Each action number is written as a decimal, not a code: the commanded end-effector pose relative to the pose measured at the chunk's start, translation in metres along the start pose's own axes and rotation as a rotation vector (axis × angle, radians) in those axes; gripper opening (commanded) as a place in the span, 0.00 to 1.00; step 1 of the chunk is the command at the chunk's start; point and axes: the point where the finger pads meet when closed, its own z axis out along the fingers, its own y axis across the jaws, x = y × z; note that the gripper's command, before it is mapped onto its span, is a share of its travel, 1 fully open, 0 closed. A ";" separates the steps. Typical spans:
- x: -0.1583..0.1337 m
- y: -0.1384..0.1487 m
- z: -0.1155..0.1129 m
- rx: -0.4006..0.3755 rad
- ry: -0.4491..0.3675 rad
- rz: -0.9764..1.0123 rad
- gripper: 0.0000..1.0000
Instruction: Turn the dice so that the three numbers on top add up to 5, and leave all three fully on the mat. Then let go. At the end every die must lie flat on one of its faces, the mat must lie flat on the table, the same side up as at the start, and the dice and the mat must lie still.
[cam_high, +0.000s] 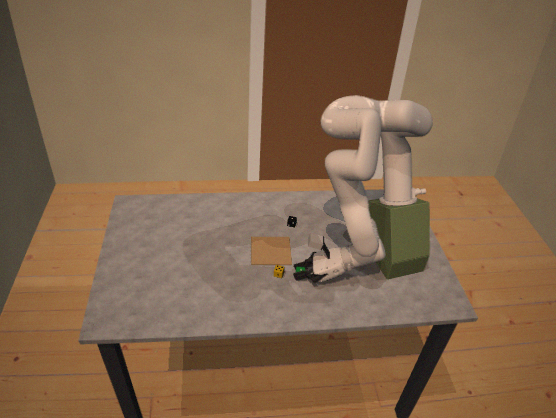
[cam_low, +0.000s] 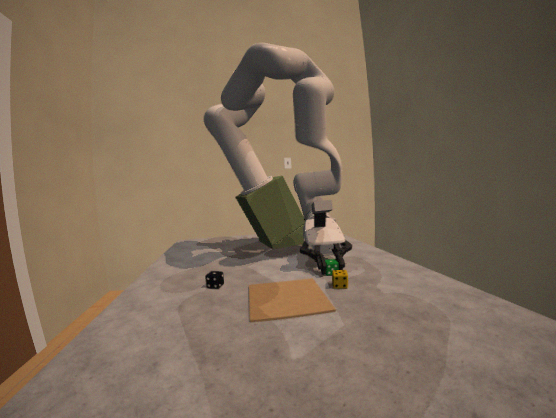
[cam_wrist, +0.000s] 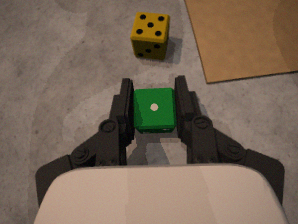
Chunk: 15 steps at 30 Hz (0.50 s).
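The green die (cam_wrist: 154, 110) lies on the table between the fingers of my gripper (cam_wrist: 154, 90), showing one white pip to the wrist camera. The fingers stand slightly open beside its two sides and do not clamp it. It also shows in the top view (cam_high: 300, 270) and the exterior view (cam_low: 330, 266). The yellow die (cam_wrist: 149, 36) (cam_high: 278, 271) sits just ahead of the fingertips with five pips on top, off the mat near its corner. The black die (cam_high: 291, 221) (cam_low: 214, 279) sits on the table beyond the mat's far edge. The tan mat (cam_high: 271, 250) lies flat with no die on it.
The green robot base block (cam_high: 404, 236) stands at the right of the table, close behind the gripper. The arm bends low over the table beside the mat's right edge.
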 end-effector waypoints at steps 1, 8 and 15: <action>0.001 -0.001 0.000 0.001 0.001 0.001 0.39; 0.001 -0.001 0.000 0.001 0.001 0.001 0.47; 0.001 -0.001 0.000 0.001 0.001 0.001 0.47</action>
